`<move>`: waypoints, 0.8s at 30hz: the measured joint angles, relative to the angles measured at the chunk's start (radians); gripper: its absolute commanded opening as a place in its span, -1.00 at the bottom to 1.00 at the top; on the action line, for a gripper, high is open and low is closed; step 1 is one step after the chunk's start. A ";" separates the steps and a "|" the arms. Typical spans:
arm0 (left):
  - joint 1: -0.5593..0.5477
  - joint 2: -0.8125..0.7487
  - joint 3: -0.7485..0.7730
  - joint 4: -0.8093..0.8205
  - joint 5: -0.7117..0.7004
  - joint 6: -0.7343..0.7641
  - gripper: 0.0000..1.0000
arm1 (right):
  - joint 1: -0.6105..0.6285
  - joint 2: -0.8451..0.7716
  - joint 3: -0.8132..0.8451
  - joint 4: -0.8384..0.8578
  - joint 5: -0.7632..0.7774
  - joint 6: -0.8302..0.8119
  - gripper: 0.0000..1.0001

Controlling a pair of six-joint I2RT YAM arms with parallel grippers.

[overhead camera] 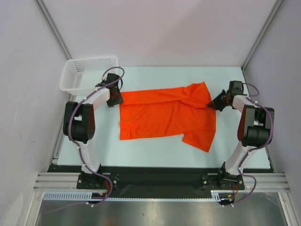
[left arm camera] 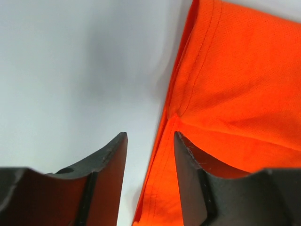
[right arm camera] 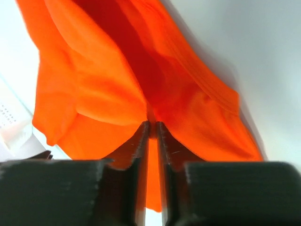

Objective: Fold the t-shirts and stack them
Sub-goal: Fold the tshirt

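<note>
The orange-red t-shirt [overhead camera: 167, 115] lies partly folded across the middle of the white table. My left gripper [overhead camera: 114, 99] sits at its far left corner. In the left wrist view it [left arm camera: 150, 141] is open, and the shirt's hemmed edge [left arm camera: 162, 188] runs between the fingers, one finger over the cloth and one over bare table. My right gripper [overhead camera: 215, 103] is at the shirt's right edge. In the right wrist view it [right arm camera: 153, 126] is shut on a pinched fold of the t-shirt [right arm camera: 117, 84], which bunches up in front of the fingertips.
A white mesh basket [overhead camera: 87, 75] stands at the table's far left corner, just behind my left arm. Grey walls close in the table's left, right and far sides. A black rail [overhead camera: 155, 179] runs along the near edge.
</note>
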 measured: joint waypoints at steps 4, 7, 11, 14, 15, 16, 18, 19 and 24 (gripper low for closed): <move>0.000 -0.049 -0.004 -0.008 -0.014 -0.006 -0.07 | -0.008 -0.023 -0.004 -0.035 0.040 -0.036 -0.05; 0.000 -0.061 0.021 0.010 0.009 -0.006 -0.20 | -0.007 -0.024 0.042 -0.029 0.061 -0.071 0.17; 0.000 -0.008 0.126 0.058 0.075 -0.015 -0.38 | 0.010 0.020 0.182 0.053 0.057 -0.140 0.25; 0.000 0.061 0.205 0.118 0.128 -0.023 -0.40 | 0.018 0.161 0.395 0.100 0.036 -0.183 0.18; 0.000 0.085 0.224 0.132 0.142 -0.025 -0.42 | 0.021 0.219 0.466 0.118 0.027 -0.198 0.15; 0.000 0.109 0.235 0.147 0.153 -0.027 -0.42 | 0.023 0.270 0.526 0.123 0.021 -0.205 0.09; 0.000 0.151 0.243 0.164 0.170 -0.029 -0.43 | 0.024 0.359 0.626 0.130 0.013 -0.216 0.07; 0.000 0.166 0.243 0.167 0.174 -0.030 -0.42 | 0.024 0.402 0.669 0.129 0.011 -0.220 0.04; 0.000 0.235 0.246 0.166 0.194 -0.029 -0.47 | 0.026 0.536 0.770 0.114 0.006 -0.221 -0.07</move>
